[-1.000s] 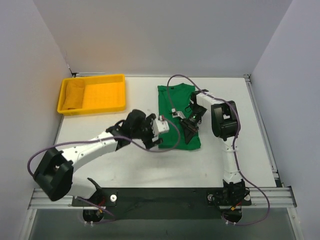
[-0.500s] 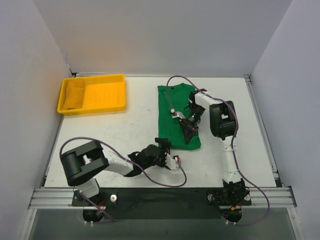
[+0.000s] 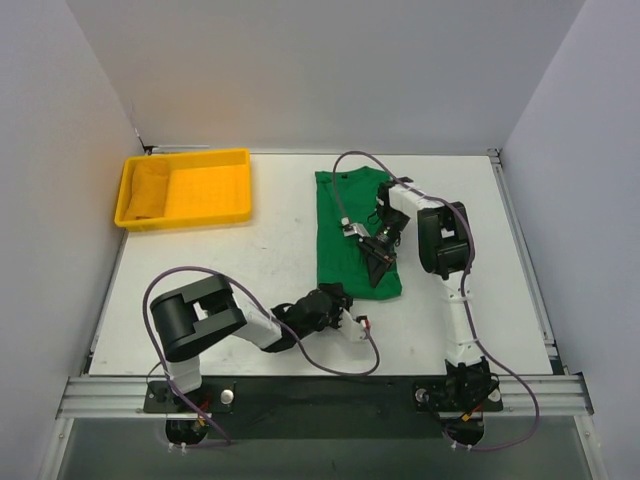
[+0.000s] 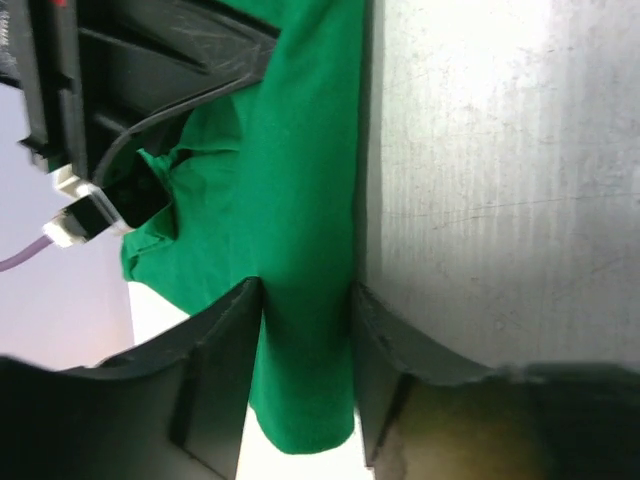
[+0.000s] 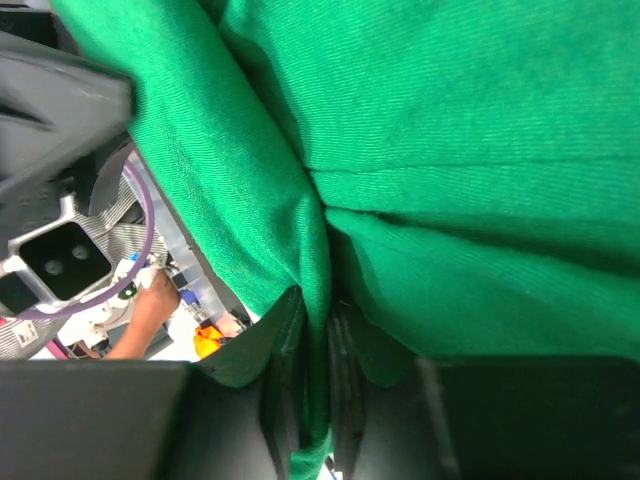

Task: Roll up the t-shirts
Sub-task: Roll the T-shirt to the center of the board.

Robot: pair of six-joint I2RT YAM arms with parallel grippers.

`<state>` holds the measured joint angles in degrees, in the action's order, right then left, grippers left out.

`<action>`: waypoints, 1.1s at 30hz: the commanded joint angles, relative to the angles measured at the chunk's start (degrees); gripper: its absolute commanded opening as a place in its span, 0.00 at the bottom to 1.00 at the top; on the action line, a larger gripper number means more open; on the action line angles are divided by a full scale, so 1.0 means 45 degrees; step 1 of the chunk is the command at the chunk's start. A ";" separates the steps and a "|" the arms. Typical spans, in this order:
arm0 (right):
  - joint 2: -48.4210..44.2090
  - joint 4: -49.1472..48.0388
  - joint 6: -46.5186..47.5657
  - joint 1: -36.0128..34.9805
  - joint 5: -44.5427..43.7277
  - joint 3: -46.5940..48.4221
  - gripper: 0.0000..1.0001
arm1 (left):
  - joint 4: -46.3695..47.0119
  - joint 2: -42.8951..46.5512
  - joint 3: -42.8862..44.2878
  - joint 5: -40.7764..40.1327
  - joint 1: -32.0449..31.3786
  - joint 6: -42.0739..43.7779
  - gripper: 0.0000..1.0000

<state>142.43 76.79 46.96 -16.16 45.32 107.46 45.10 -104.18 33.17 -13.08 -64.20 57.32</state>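
Bare table (image 3: 260,250) lies open between the tray (image 3: 185,187) at far left and the shirt (image 3: 345,230). The right arm (image 3: 440,240) hangs over the shirt's right half, blocking approach there. The left arm (image 3: 250,322) lies folded low along the near edge. A wall (image 3: 300,70) closes the far side.

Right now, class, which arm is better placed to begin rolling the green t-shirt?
Probably the right: the right gripper is shut on a fold of the t-shirt. The left gripper only straddles the shirt's near corner, and its grip is unclear.
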 commanded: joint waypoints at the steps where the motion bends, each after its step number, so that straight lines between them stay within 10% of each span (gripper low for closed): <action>1: 0.0185 0.0903 0.0385 0.0115 -0.0052 0.0300 0.19 | -0.3376 -0.0442 0.1061 0.0640 -0.0029 -0.0548 0.45; 9: -0.2818 -0.1082 0.0348 0.1714 0.2051 -0.1436 0.55 | -0.7131 0.0085 0.2473 0.2691 0.0498 -0.1859 0.17; 16: -0.8499 -0.5204 0.0848 0.3123 0.2665 -0.5612 0.63 | -0.8244 0.0241 0.3058 0.3823 0.0888 -0.2656 0.06; 23: -1.7320 -1.4275 0.3777 0.2617 0.1024 -1.5970 0.79 | -1.0428 0.0242 0.4131 0.6086 0.1532 -0.2777 0.00; 33: -1.9367 -1.8197 0.3918 0.0253 0.0456 -1.9192 0.84 | -1.1467 0.0358 0.4836 0.7613 0.2256 -0.3226 0.00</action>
<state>56.03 6.85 61.84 -12.86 46.65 21.71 2.33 -103.09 54.17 14.52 -54.61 45.25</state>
